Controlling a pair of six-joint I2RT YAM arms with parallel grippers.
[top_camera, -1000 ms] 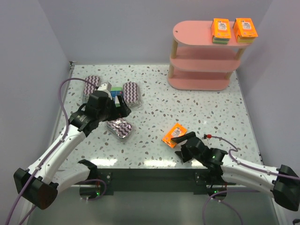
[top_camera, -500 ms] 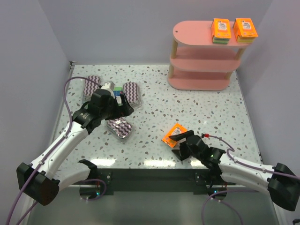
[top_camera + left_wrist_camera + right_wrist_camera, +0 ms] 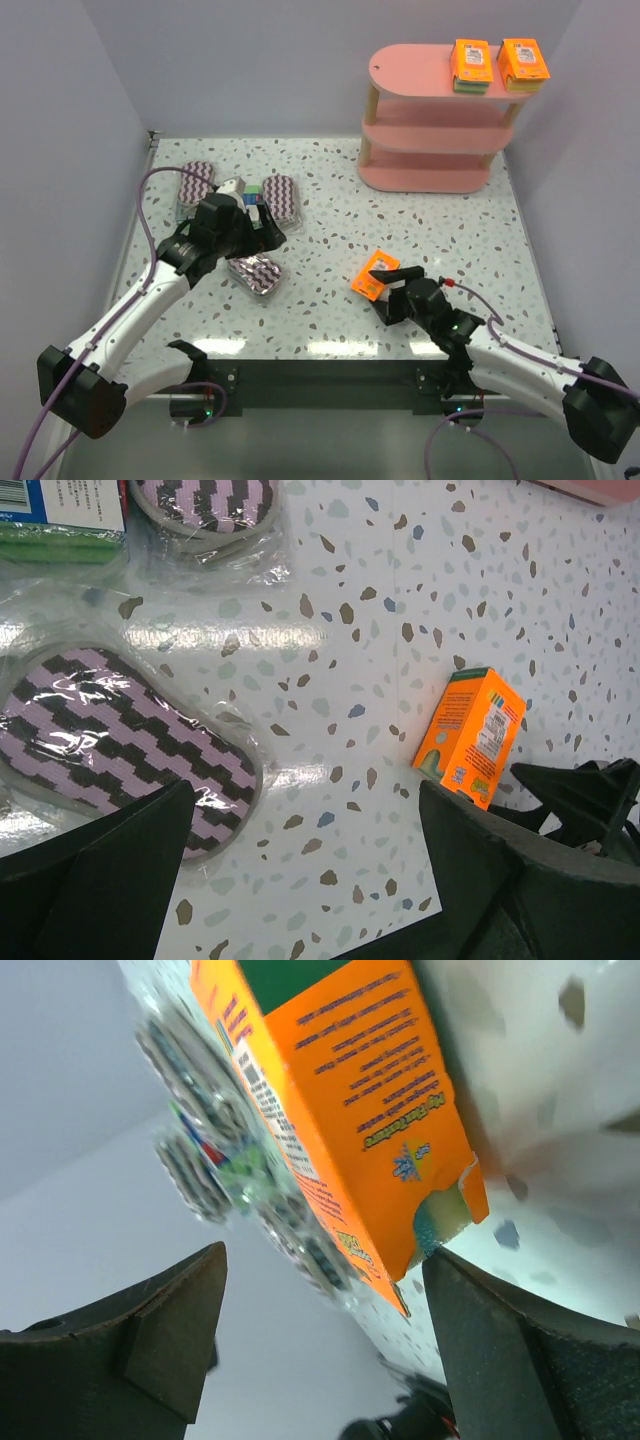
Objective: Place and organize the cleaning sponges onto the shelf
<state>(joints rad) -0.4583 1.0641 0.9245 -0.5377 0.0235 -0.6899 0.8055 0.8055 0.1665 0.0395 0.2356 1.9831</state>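
The right pincer (image 3: 392, 288) has closed in on the orange pack (image 3: 375, 276), now tipped up near the front of the speckled counter (image 3: 450, 230). Its jaws are spread wide, the pack between them but not clamped. The left pincer (image 3: 305, 790) hangs released beside a purple-white zigzag pack (image 3: 120, 735). Two more orange packs (image 3: 471, 62) sit on the pink shelf's (image 3: 430, 130) top tier.

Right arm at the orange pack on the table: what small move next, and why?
Likely ease the right gripper forward and close on the orange pack: its fingers stand open either side of the pack's near end, not yet gripping.
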